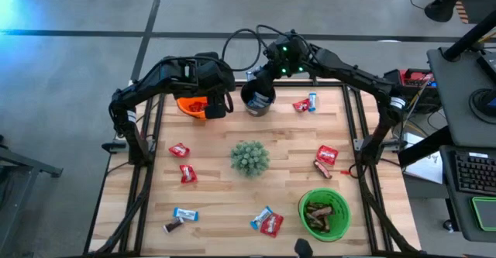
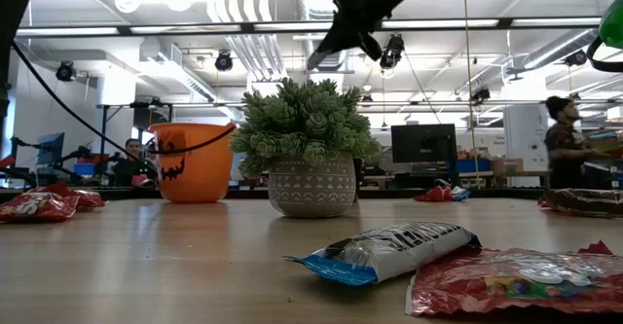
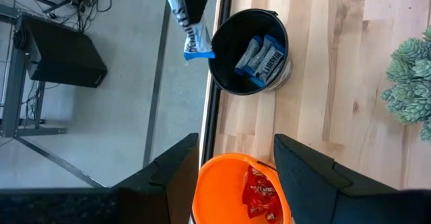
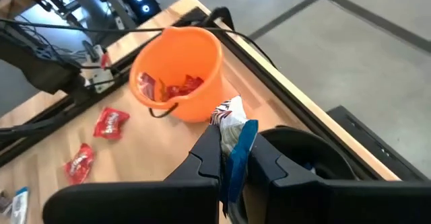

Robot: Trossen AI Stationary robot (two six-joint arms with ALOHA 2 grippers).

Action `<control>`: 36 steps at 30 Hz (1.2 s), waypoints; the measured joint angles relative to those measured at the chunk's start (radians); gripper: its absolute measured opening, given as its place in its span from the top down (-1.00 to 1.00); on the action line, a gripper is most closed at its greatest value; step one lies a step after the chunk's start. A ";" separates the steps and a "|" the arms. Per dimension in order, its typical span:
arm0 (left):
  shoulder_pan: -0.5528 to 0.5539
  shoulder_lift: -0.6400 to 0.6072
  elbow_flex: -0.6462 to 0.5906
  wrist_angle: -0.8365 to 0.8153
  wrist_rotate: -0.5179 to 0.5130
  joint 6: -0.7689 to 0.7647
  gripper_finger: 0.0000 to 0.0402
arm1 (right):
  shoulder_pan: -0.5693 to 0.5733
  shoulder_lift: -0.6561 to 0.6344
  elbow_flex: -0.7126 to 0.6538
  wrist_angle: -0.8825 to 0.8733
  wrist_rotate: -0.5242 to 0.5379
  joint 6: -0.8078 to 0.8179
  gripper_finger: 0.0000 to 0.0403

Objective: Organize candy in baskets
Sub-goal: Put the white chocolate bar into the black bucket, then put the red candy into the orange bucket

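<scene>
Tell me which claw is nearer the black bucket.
Right. The right claw hangs over the black bucket gripping a blue candy bar; the left claw hovers over the neighbouring orange bucket.

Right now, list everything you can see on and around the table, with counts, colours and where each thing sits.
orange basket: one, far left edge, red candy inside.
black basket: one, far edge middle, blue-and-silver candy inside.
green basket: one, near right corner, brown candy inside.
loose candy: about a dozen on the table; red, blue-and-silver, brown; scattered both sides.
plant: one, green, grey pot, table centre.
people: two, in the room behind.
left gripper: open, above the orange basket.
right gripper: shut on blue-and-silver candy, above the black basket.
</scene>
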 joint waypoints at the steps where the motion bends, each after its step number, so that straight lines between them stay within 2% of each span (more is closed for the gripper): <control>1: 0.000 0.000 0.000 0.000 0.000 0.000 0.14 | -0.008 0.009 0.000 -0.001 -0.002 0.000 0.93; 15: 0.006 0.000 -0.001 0.001 -0.028 -0.005 0.13 | -0.035 0.153 0.000 -0.107 -0.021 -0.079 0.92; 29: 0.016 0.000 -0.001 0.001 -0.035 -0.005 0.13 | -0.035 0.190 0.000 -0.116 -0.020 -0.095 0.39; 36: 0.018 0.000 -0.001 0.001 -0.084 -0.010 0.13 | -0.035 0.135 0.010 -0.154 -0.020 -0.101 0.25</control>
